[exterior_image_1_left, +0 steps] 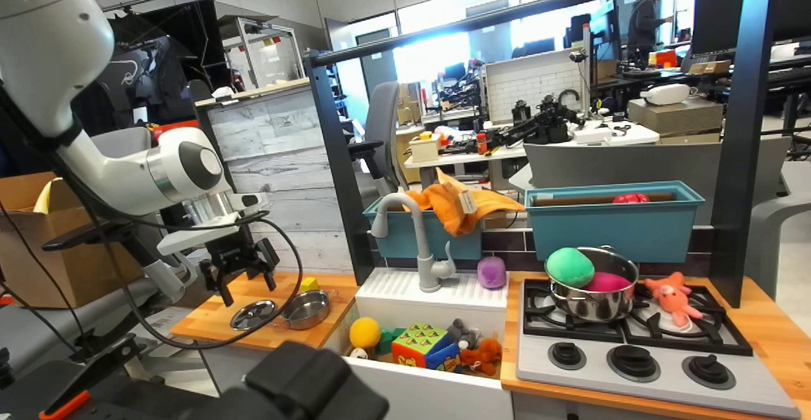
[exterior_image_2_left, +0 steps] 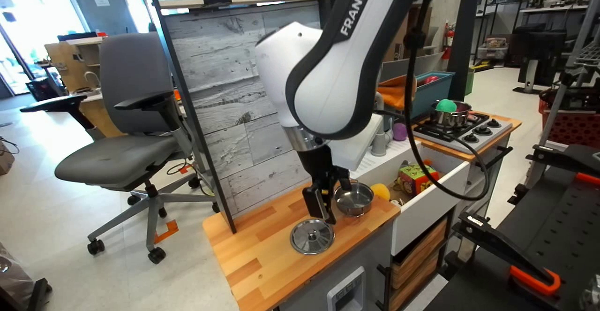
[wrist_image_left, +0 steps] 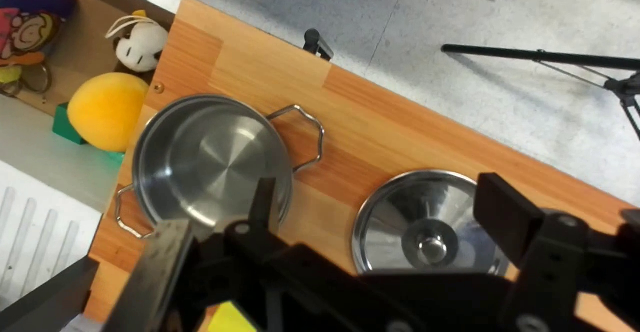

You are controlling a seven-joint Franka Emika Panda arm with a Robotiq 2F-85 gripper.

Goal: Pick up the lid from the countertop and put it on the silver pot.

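The lid is a shiny round metal disc with a small centre knob. It lies flat on the wooden countertop, and it also shows in the wrist view, its lower edge hidden by the gripper. The silver pot is shallow and shiny with two wire handles. It stands beside the lid, nearer the sink, and looks empty in the wrist view. My gripper is open with nothing between its fingers. In both exterior views it hangs above the countertop, over the lid and pot area, apart from both.
A yellow block sits behind the silver pot. The sink holds several toys, including a yellow ball. A grey faucet rises behind it. A larger pot with a green ball stands on the stove. A wood-look panel borders the countertop.
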